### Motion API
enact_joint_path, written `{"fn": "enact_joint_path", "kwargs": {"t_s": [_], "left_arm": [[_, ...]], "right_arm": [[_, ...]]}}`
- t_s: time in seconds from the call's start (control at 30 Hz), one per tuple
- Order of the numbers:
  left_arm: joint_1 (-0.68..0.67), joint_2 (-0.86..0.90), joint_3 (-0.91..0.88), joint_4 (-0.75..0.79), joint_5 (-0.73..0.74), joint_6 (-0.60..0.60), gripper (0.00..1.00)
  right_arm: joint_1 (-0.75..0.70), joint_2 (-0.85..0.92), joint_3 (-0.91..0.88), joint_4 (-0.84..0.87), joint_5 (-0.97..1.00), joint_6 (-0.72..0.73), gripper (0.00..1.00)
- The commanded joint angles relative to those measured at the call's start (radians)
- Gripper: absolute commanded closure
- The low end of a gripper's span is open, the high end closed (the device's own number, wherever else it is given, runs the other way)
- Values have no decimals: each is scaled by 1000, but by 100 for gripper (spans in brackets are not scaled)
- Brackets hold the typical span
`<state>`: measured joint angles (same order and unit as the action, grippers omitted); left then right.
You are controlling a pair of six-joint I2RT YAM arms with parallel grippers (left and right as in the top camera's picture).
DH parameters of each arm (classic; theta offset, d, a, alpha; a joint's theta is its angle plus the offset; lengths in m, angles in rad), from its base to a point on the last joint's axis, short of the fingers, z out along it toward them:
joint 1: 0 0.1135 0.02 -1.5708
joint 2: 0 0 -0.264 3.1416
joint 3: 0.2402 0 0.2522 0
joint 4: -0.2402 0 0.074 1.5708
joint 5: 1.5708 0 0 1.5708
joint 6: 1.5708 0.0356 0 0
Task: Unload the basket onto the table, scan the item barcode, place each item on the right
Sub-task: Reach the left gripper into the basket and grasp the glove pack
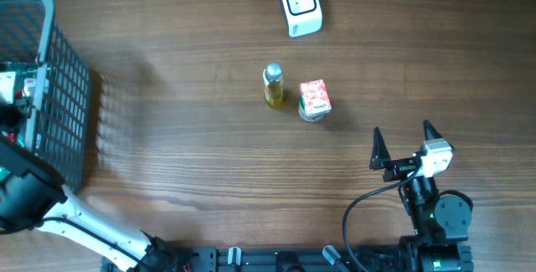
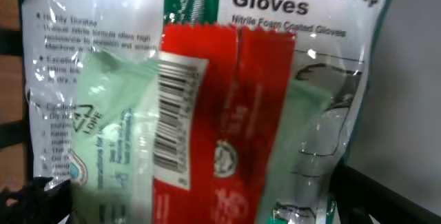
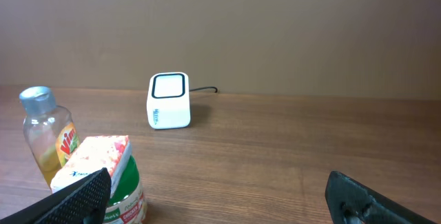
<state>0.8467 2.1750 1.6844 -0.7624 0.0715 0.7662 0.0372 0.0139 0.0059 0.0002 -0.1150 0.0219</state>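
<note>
- Counter (image 1: 209, 188): brown wood, under both arms.
- Basket (image 1: 71, 79): grey plastic, around left pincer (image 1: 8, 120), well left of right pincer (image 1: 403, 130).
- Left pincer: inside basket, fingers spread wide, no grip seen.
- Right pincer: fingers spread, pinching nothing.
- Gloves pack (image 2: 103, 17): clear wrap, close before left pincer, beneath other packets.
- Red packet (image 2: 241, 114): on gloves pack, straight before left pincer, barcode facing it.
- Scanner (image 1: 300, 6): white, well ahead of right pincer.
- Carton (image 1: 315, 100): near, ahead-left of right pincer.
- Bottle (image 1: 273, 85): upright, yellow liquid, just beyond carton leftward.
</note>
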Motion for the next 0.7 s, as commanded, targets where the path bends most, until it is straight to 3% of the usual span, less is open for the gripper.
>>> {"fn": "enact_joint_path", "kwargs": {"t_s": [0.0, 0.53, 0.63, 0.67], "left_arm": [[13, 55, -3, -11, 40, 17, 0], [11, 74, -3, -25, 75, 12, 0], [-16, 70, -3, -31, 35, 12, 0], [-23, 74, -3, -31, -7, 12, 5]], "right_arm": [[-1, 0, -1, 6, 2, 6, 0], [-1, 0, -1, 6, 1, 6, 0], [-1, 0, -1, 6, 2, 6, 0], [-1, 0, -1, 6, 2, 6, 0]]}}
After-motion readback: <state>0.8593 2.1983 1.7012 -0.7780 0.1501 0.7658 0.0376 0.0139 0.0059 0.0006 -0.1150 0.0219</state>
